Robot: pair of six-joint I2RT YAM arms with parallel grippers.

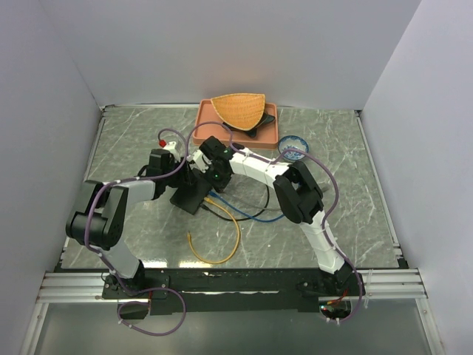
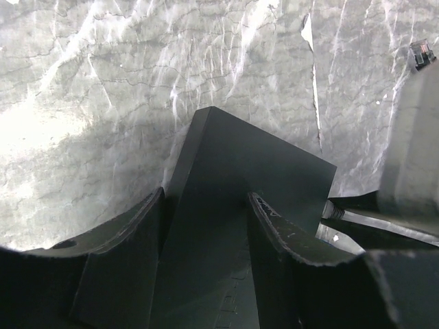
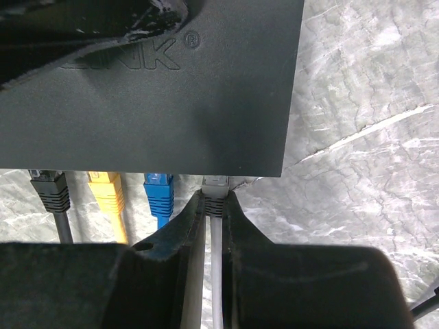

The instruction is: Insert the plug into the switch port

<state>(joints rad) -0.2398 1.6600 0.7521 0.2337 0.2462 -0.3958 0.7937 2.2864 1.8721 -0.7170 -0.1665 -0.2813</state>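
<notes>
The switch is a flat black box left of the table's middle. My left gripper is half open around it; in the left wrist view the switch sits loosely between my fingers. My right gripper is shut on a grey plug with its tip at the switch's socket edge. How deep it sits is hidden under the box. A black plug, a yellow plug and a blue plug sit in sockets to its left. In the top view my right gripper is against the switch's right side.
Yellow, blue and black cables loop over the table near the arms. An orange tray at the back holds a wicker basket on a black dish. A blue bowl lies nearby.
</notes>
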